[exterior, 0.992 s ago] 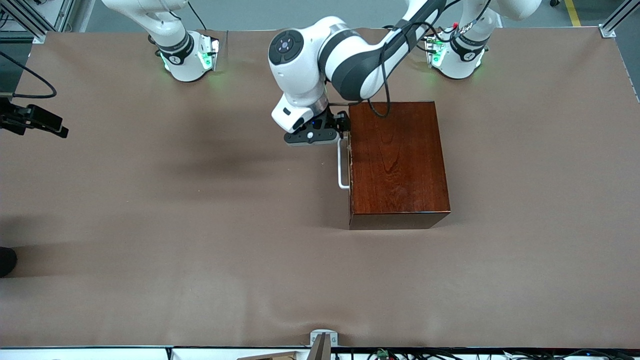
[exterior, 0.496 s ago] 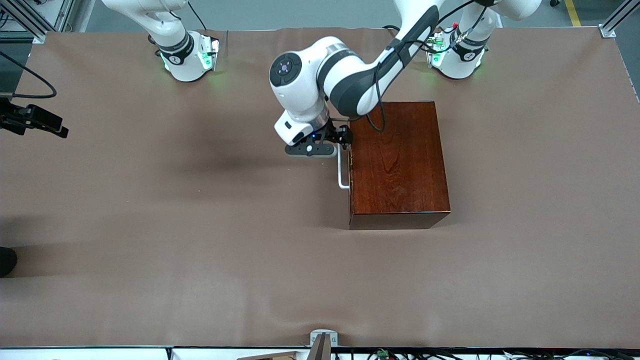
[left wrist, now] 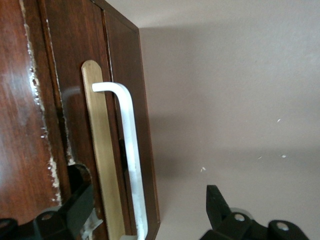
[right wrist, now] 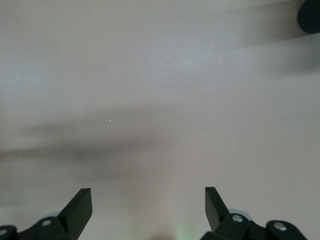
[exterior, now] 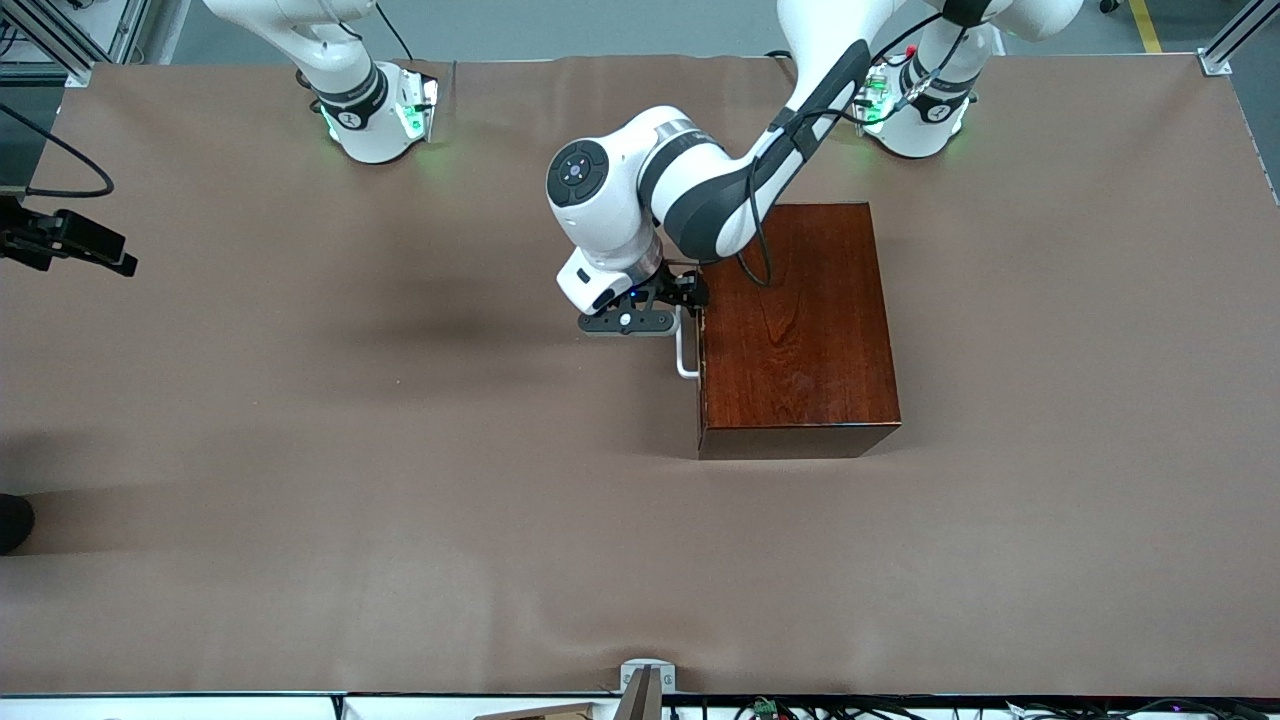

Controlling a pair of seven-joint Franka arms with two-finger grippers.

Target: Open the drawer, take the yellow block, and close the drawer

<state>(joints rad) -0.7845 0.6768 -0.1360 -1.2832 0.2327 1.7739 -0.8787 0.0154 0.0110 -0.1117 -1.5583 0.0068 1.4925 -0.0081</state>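
The dark reddish-brown wooden box [exterior: 795, 320] stands mid-table with its drawer shut. The drawer's white bar handle [exterior: 685, 355] faces the right arm's end of the table. My left gripper [exterior: 680, 308] is open, over the handle's end farther from the front camera. In the left wrist view the handle [left wrist: 129, 140] runs between the fingers of my left gripper [left wrist: 145, 200], untouched, along the drawer front [left wrist: 100, 150]. One finger is over the box top, the other over the table. The yellow block is hidden. My right gripper [right wrist: 147, 197] is open and empty above bare table.
A brown cloth covers the table [exterior: 400, 450]. My black right gripper juts in at the edge toward the right arm's end. A dark round thing [right wrist: 311, 15] sits at the corner of the right wrist view.
My left gripper has moved along the drawer front toward the front camera and now straddles the handle. The drawer stays shut. The right arm has not moved.
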